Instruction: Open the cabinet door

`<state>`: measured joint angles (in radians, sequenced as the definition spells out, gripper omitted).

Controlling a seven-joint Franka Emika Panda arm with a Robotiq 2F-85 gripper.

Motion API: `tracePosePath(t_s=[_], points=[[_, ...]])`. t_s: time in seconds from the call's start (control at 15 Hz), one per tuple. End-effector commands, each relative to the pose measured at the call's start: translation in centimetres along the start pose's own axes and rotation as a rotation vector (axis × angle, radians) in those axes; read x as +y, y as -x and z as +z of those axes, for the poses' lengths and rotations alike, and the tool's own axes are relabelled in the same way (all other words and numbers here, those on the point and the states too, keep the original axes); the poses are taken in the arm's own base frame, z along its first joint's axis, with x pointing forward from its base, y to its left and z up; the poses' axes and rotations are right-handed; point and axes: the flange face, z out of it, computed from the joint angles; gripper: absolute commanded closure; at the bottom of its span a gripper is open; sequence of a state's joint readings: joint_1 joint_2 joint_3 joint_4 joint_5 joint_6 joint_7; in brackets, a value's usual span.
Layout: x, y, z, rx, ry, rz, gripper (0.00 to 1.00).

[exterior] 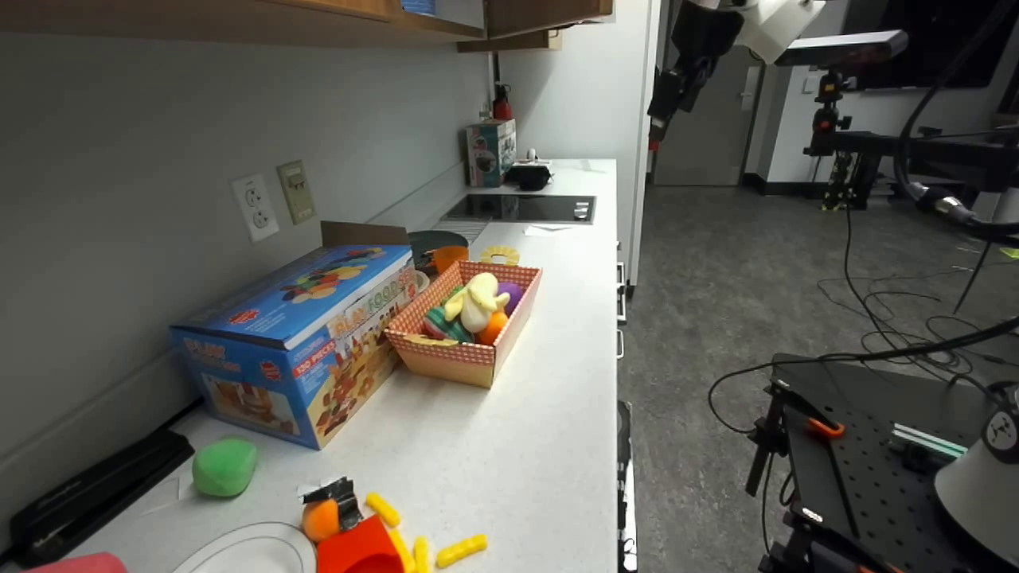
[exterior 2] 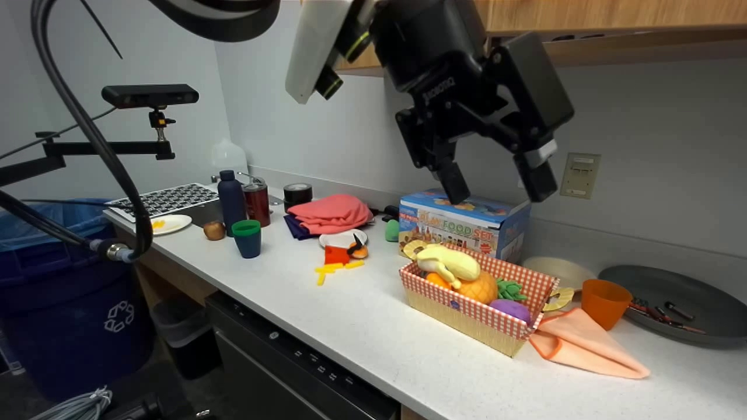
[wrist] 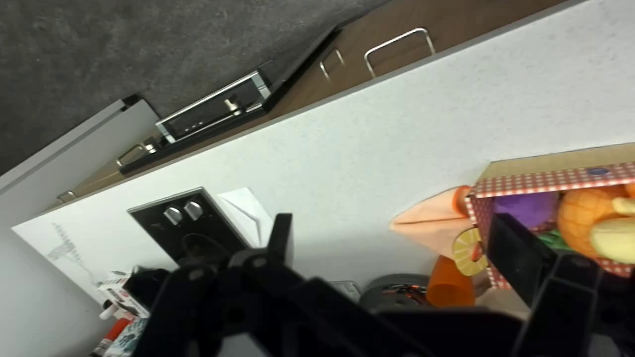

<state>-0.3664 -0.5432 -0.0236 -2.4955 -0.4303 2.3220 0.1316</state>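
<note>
The cabinet door [exterior: 548, 16] is a light-brown wooden panel at the top of an exterior view. It stands swung out from the overhead cabinet [exterior: 350, 9], and the pale inside with a blue item shows beside it. The wooden panel [exterior 2: 618, 14] also shows at the top right of an exterior view, cut by the frame edge. My gripper [exterior 2: 497, 185] hangs lower than the panel, fingers pointing down. It also shows in an exterior view [exterior: 662, 115], right of the door and apart from it. In the wrist view my gripper [wrist: 397, 238] is open and empty; the door is out of view there.
On the white counter [exterior: 549, 398] stand a blue play-food box [exterior: 286, 334] and a checked basket [exterior: 478, 362] of toy food. A black cooktop [exterior: 517, 208], orange cup [exterior 2: 604, 303] and dark pan [exterior 2: 688, 297] are farther along. A camera stand [exterior 2: 160, 125] is nearby.
</note>
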Motion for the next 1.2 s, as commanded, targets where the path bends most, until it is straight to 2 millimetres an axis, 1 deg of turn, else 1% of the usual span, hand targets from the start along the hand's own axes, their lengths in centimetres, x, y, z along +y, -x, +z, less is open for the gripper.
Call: tracePosePath(t_s=[0.0, 0.2, 0.27, 0.47, 0.53, 0.67, 1.13], points=[[-0.8, 0.6, -2.4, 0.038, -0.115, -0.015, 0.0], [-1.6, 0.7, -4.0, 0.053, -0.256, -0.05, 0.0], [-2.0, 0.7, -4.0, 0.058, -0.309, -0.068, 0.0], [-3.0, 1.4, -6.4, 0.089, -0.447, -0.145, 0.0], [-3.3, 1.5, -6.7, 0.099, -0.486, -0.173, 0.0], [-3.8, 1.7, -8.1, 0.16, -0.538, -0.215, 0.0], [-4.3, 0.7, -11.9, 0.476, -0.604, -0.187, 0.0]])
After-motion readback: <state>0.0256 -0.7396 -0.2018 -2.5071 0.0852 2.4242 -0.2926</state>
